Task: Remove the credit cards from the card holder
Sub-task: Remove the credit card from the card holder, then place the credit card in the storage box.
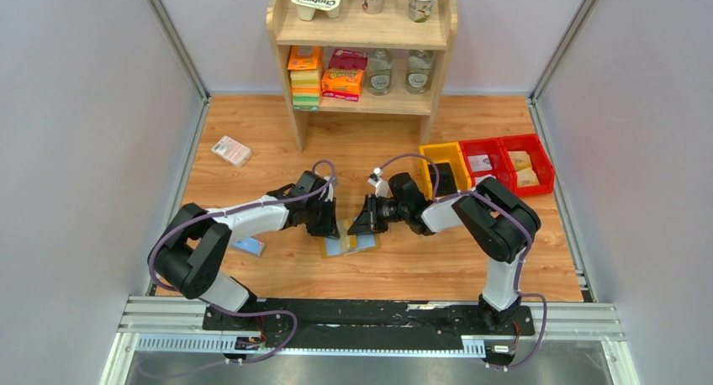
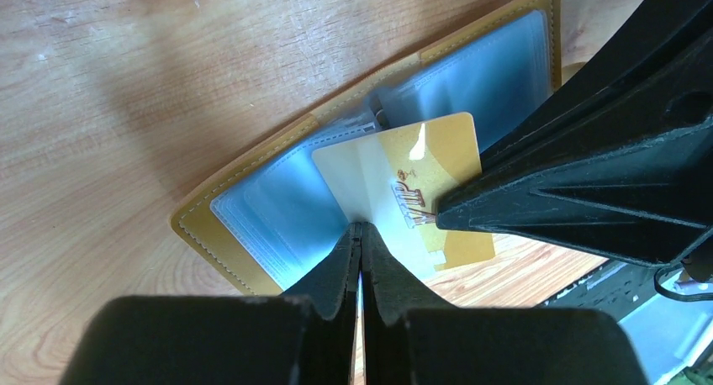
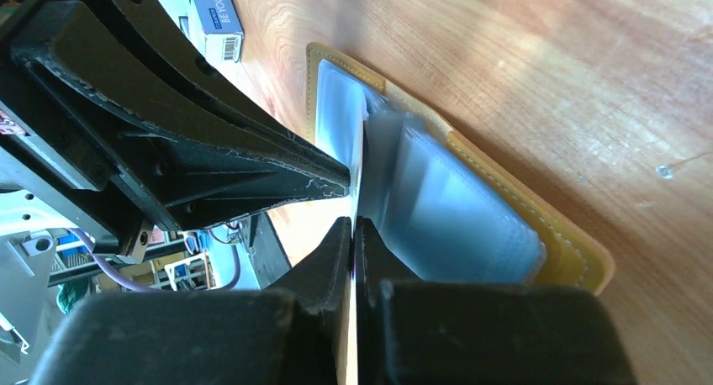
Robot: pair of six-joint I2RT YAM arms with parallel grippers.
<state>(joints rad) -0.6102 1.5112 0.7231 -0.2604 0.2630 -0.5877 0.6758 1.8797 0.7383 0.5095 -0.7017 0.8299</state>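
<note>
Wooden table [image 1: 252, 133] holds the open card holder [image 2: 269, 208], left jaws and right jaws pinching its gold card [image 2: 395, 171].

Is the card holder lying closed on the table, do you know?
No, the card holder lies spread open, its clear sleeves and a gold card showing.

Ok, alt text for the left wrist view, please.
Closed, the left gripper meets the near edge of a gold VIP card over the open tan card holder on a wooden table; the right gripper touches the card's face.
</note>
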